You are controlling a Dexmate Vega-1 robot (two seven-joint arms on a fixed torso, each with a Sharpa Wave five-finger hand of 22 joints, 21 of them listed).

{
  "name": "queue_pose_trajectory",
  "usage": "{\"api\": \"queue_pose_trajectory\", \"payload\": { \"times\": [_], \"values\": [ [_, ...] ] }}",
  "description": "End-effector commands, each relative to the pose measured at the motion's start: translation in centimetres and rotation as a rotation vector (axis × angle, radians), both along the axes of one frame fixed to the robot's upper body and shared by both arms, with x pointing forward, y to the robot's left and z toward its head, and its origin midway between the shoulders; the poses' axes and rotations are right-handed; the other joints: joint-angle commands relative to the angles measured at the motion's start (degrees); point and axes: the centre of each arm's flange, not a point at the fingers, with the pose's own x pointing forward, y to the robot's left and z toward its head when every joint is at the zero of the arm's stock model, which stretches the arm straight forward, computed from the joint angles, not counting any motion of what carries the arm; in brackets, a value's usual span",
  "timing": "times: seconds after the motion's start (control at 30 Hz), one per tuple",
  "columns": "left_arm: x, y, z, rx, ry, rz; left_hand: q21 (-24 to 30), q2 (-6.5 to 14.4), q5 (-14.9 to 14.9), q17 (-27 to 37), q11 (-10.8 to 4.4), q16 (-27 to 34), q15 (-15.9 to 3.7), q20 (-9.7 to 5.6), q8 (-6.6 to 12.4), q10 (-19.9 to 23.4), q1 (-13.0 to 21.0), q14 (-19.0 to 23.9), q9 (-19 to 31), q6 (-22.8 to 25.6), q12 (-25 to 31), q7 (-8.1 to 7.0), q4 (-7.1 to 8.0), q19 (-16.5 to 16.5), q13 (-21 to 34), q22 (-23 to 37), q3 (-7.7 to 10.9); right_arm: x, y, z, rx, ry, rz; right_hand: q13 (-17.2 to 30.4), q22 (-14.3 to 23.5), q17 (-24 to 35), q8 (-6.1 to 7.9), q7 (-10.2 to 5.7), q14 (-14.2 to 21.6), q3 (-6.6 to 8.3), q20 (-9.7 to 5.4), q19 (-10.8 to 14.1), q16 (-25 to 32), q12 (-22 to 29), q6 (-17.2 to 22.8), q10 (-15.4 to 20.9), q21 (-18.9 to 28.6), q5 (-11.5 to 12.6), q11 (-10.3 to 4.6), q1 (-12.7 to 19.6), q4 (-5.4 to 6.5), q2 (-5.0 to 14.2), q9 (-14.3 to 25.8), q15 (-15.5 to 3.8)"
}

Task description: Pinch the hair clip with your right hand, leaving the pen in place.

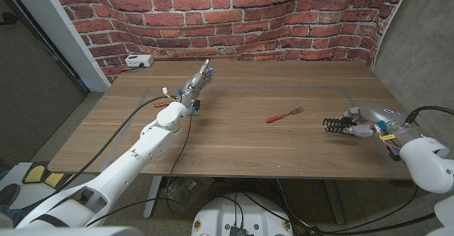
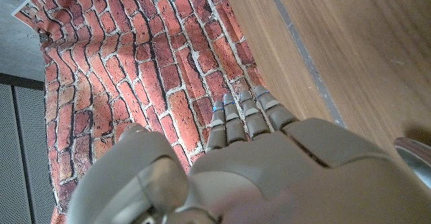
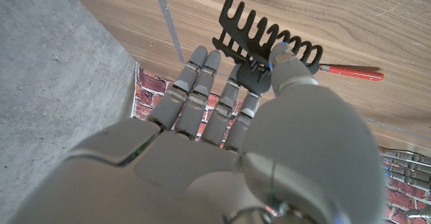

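Observation:
A black toothed hair clip [image 1: 332, 125] is at the table's right side, pinched between the thumb and a finger of my right hand [image 1: 362, 127]. In the right wrist view the clip [image 3: 262, 39] sticks out past the fingertips [image 3: 283, 52], teeth pointing away. I cannot tell whether it touches the wood. A red-handled item with metal fork tines [image 1: 284, 115] lies on the table left of the clip, apart from it; its red handle [image 3: 350, 71] shows just beyond the clip. My left hand [image 1: 198, 80] reaches toward the back of the table with its fingers [image 2: 242, 116] straight, holding nothing.
A white box [image 1: 139, 61] sits at the back left by the brick wall. A small red object [image 1: 162, 103] lies near my left forearm. Grey tape lines [image 1: 284, 88] frame the table's middle. The right edge of the table [image 1: 397, 108] runs close to my right hand.

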Motion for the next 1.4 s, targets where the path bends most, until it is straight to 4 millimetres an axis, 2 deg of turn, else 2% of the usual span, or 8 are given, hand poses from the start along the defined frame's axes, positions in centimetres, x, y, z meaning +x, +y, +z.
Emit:
{"api": "queue_pose_trajectory", "payload": {
  "times": [0.03, 0.13, 0.43, 0.63, 1.1, 1.33, 1.4],
  "values": [
    [0.43, -0.26, 0.19, 0.004, 0.001, -0.010, -0.01, 0.17, -0.01, 0.26, 0.21, 0.02, -0.16, 0.04, -0.08, 0.54, -0.06, -0.12, 0.31, 0.26, -0.10, -0.02, 0.12, -0.03, 0.20, 0.14, -0.35, -0.44, -0.20, -0.02, 0.019, -0.058, 0.007, 0.14, 0.12, 0.01, 0.55, -0.90, 1.81, -0.11, -3.04, 0.87, 0.05, 0.31, 7.23, 6.16, 0.67, -0.13, -3.43, -2.93, 0.13, 3.49, 0.22, -5.61],
    [0.53, -0.37, 0.29, 0.006, 0.000, -0.012, 0.00, 0.18, -0.02, 0.26, 0.09, 0.02, -0.11, 0.05, -0.08, 0.49, -0.05, -0.12, 0.32, 0.26, -0.12, -0.01, 0.12, -0.03, 0.20, 0.14, -0.37, -0.45, -0.20, 0.00, 0.023, -0.065, 0.008, 0.15, 0.16, 0.02, 0.92, -0.83, 3.38, -0.16, -3.29, 1.32, -0.01, 0.42, 9.21, 8.41, 1.13, -0.14, -3.32, -3.25, 0.19, 3.80, 0.22, -6.07],
    [0.75, -0.69, 0.32, 0.011, 0.008, -0.019, 0.00, 0.21, -0.03, 0.26, 0.05, -0.01, -0.14, 0.08, -0.08, 0.58, -0.02, -0.19, 0.32, 0.27, -0.09, -0.02, 0.13, -0.05, 0.20, 0.14, -0.44, -0.60, -0.31, 0.09, 0.020, -0.067, 0.006, 0.10, 0.19, 0.05, 1.22, -0.85, 5.54, -0.52, -3.41, 1.97, 0.04, 0.20, 11.44, 10.24, 1.73, -0.23, -3.26, -4.15, 0.42, 3.75, 0.16, -6.17],
    [0.83, -0.89, 0.38, 0.014, 0.008, -0.021, 0.00, 0.24, -0.04, 0.26, 0.20, 0.01, -0.18, 0.12, -0.07, 0.50, 0.00, -0.16, 0.32, 0.32, -0.12, 0.02, 0.13, -0.07, 0.20, 0.14, -0.49, -0.75, -0.43, 0.14, 0.015, -0.070, 0.002, 0.09, 0.18, -0.04, 1.51, -0.85, 6.59, -1.04, -3.35, 2.34, -0.32, 0.01, 13.86, 11.88, 2.17, -0.25, -3.23, -4.79, 0.13, 2.72, 0.00, -6.14],
    [0.91, -1.07, 0.05, 0.012, 0.017, -0.021, 0.01, 0.32, -0.06, 0.26, -0.05, 0.00, -0.11, 0.12, -0.10, 0.56, 0.06, -0.20, 0.32, 0.30, -0.10, 0.02, 0.15, -0.09, 0.20, 0.14, -0.60, -0.91, -0.46, 0.25, 0.007, -0.070, -0.005, 0.13, 0.14, -0.06, 1.56, -0.88, 6.78, -1.49, -2.93, 2.37, -0.65, -0.25, 15.03, 12.45, 2.34, -0.16, -3.35, -5.26, -0.06, 1.76, -0.09, -6.12],
    [0.86, -1.04, -0.05, 0.010, 0.019, -0.019, 0.03, 0.35, -0.07, 0.26, -0.01, 0.01, -0.11, 0.11, -0.08, 0.58, 0.08, -0.19, 0.32, 0.37, -0.10, 0.07, 0.16, -0.07, 0.20, 0.14, -0.65, -0.72, -0.48, 0.27, -0.002, -0.050, -0.016, 0.13, 0.05, 0.08, 1.41, -0.91, 8.93, -1.46, -2.98, 2.28, -0.23, -0.34, 16.16, 14.09, 2.49, 0.06, -3.13, -5.49, -0.05, 1.81, -0.22, -6.36],
    [0.85, -1.04, -0.12, 0.009, 0.020, -0.019, 0.03, 0.37, -0.08, 0.26, -0.03, 0.01, -0.12, 0.13, -0.08, 0.59, 0.09, -0.18, 0.32, 0.38, -0.09, 0.08, 0.16, -0.08, 0.20, 0.14, -0.67, -0.67, -0.42, 0.19, -0.010, -0.048, -0.020, 0.09, 0.05, 0.12, 1.07, -0.92, 9.40, -1.52, -2.99, 2.18, -0.19, -0.42, 15.96, 14.51, 2.52, 0.06, -2.99, -5.94, 0.27, 2.10, -0.27, -6.46]
  ]
}}
